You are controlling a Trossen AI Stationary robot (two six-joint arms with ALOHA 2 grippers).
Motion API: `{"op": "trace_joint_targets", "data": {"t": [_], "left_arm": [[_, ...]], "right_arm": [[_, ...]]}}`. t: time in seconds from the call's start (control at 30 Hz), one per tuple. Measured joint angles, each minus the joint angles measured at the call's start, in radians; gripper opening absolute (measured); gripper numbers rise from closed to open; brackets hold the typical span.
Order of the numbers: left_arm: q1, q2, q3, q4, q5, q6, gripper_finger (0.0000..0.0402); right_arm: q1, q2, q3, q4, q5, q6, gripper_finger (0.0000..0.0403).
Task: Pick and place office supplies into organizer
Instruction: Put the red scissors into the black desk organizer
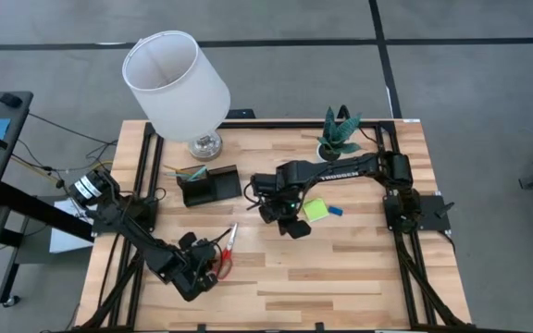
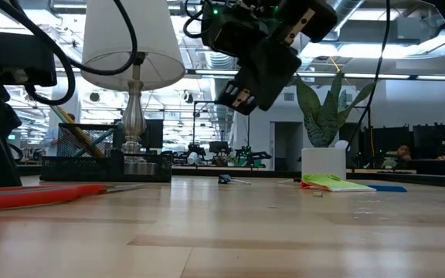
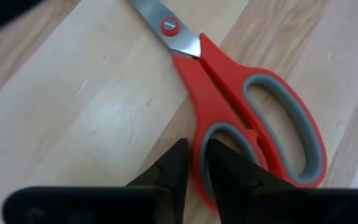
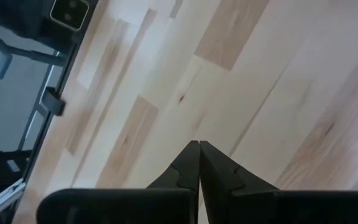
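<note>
1. Where the high view looks straight down, the red-handled scissors (image 1: 225, 252) lie on the table (image 1: 340, 277) near the front left. Their long axis runs roughly front to back, blades pointing toward the organizer (image 1: 209, 185) and handles under the left gripper (image 1: 206, 268). The right gripper (image 1: 290, 222) hangs over the table's middle, beside the lime-green sticky-note pad (image 1: 316, 210) and a small blue eraser (image 1: 336, 211).
2. Low view: the scissors (image 2: 45, 193) show only as a flat red streak lying on the wood, while the right gripper (image 2: 234, 96) is clearly raised above it.
3. Left wrist view alone shows the grip: the left gripper's (image 3: 192, 177) fingers (image 3: 173, 171) pinch one red handle loop of the scissors (image 3: 241, 118).
4. Right wrist view: the right gripper's (image 4: 199, 163) fingers are pressed together, holding nothing, above bare wood.
</note>
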Motion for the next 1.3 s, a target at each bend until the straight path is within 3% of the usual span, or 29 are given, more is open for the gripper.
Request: {"op": "trace_joint_targets", "data": {"t": [0.17, 0.37, 0.5, 0.8, 0.93, 1.13, 1.3], "left_arm": [[0.002, -0.001, 0.022, -0.041, 0.004, 0.034, 0.0014], [0.005, 0.010, 0.126, -0.192, 0.042, 0.109, 0.0009], [0.003, 0.013, 0.269, -0.501, 0.113, 0.159, 0.0005], [0.029, 0.005, 0.557, -1.180, 0.029, 0.115, 0.0003], [0.100, -0.092, 0.560, -1.129, 0.057, 0.251, 0.0003], [0.226, -0.232, 0.560, -1.168, 0.029, 0.244, 0.0003], [0.342, -0.399, 0.561, -1.170, 0.157, 0.295, 0.0002]], "right_arm": [[0.007, 0.000, 0.000, 0.153, 0.000, 0.000, 0.0001], [0.063, 0.000, 0.001, 0.480, 0.000, -0.077, 0.0001], [0.102, 0.000, 0.001, 0.572, 0.000, -0.150, 0.0001], [0.206, 0.000, 0.001, 0.564, -0.026, -0.116, 0.0001], [0.258, 0.000, 0.001, 0.571, -0.026, -0.116, 0.0001], [0.324, 0.000, 0.001, 0.569, -0.025, -0.116, 0.0001], [0.358, -0.001, 0.001, 0.559, -0.024, -0.115, 0.0001]]}}
